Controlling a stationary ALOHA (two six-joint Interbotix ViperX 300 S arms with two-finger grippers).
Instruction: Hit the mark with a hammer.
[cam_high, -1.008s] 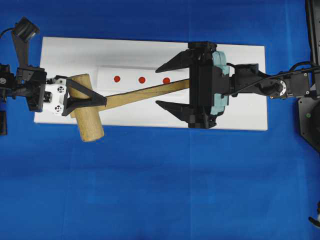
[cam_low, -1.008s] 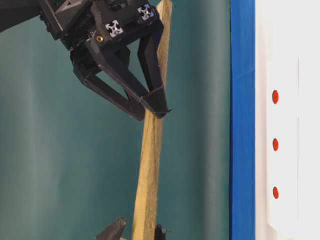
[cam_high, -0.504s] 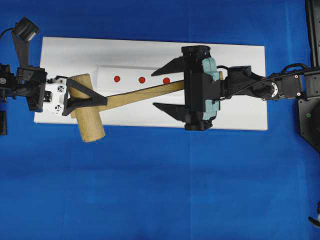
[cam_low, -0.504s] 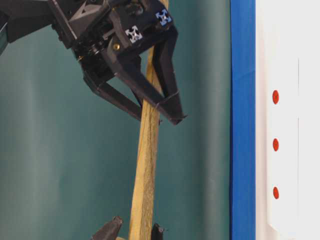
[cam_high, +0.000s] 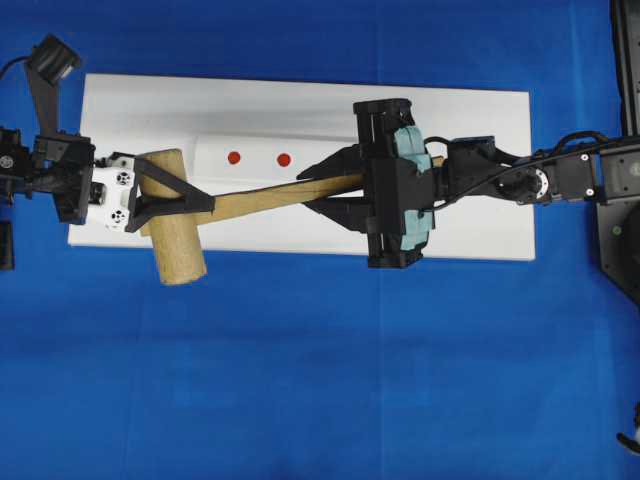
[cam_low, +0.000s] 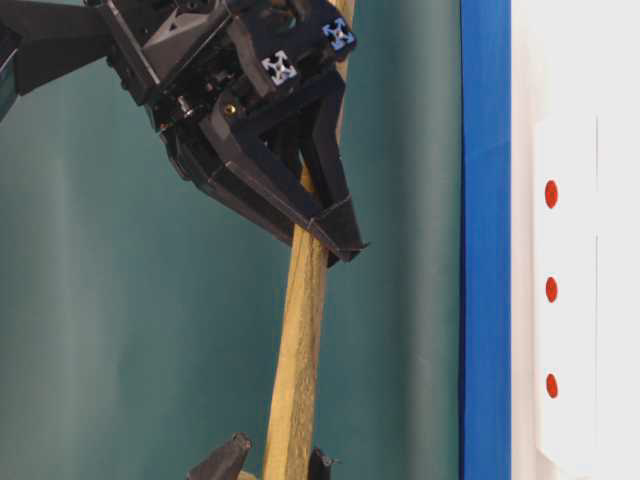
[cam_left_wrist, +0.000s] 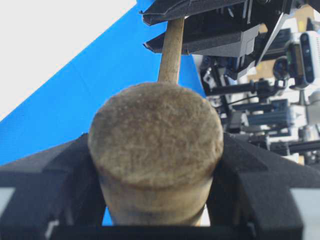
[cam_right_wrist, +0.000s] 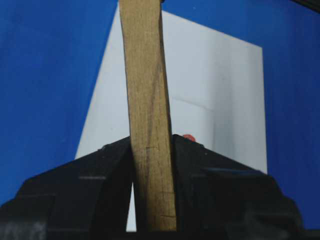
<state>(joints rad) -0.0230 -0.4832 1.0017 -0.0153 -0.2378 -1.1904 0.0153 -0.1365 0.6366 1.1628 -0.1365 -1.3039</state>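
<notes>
Two pincers hold the hammer (cam_high: 240, 205) at once. The right pincer (cam_high: 335, 188) is clamped on the flat handle toward its free end; the left pincer (cam_high: 170, 200) grips the thick head from both sides. The hammer hangs above the white board (cam_high: 480, 110), handle slanting over the paper strip (cam_high: 260, 158) with its red marks (cam_high: 234, 158). Solid wood, stiff and head-heavy by the look of it: the handle grip gives swing, though the smooth flat faces might twist between the fingers.
</notes>
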